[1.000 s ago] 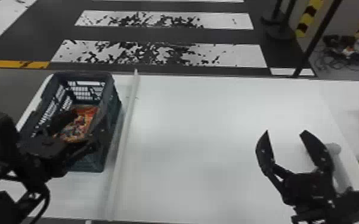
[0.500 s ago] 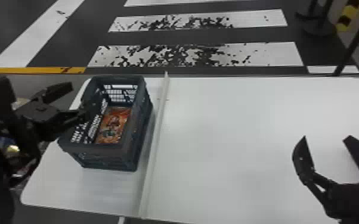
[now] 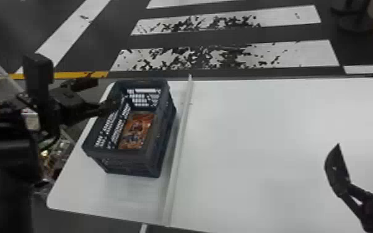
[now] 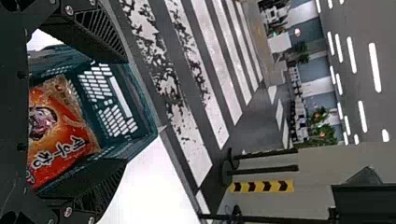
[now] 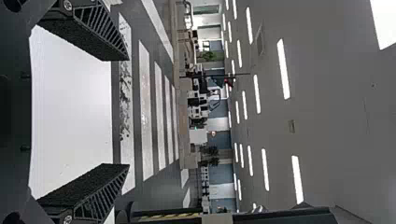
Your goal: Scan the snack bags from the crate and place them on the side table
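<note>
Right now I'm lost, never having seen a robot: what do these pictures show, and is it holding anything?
This is a two-armed robot. One picture looks forward and down from its head; the other two come from its wrists and are turned sideways. On the white table stands a dark crate with an orange snack bag inside. A gripper is a simple hand with two flat fingers. The left gripper is open at the crate; the right gripper is open too, away from it. Neither holds anything.

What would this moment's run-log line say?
left gripper: open, at left side of crate | right gripper: open, above white table | orange snack bag: in crate
</note>
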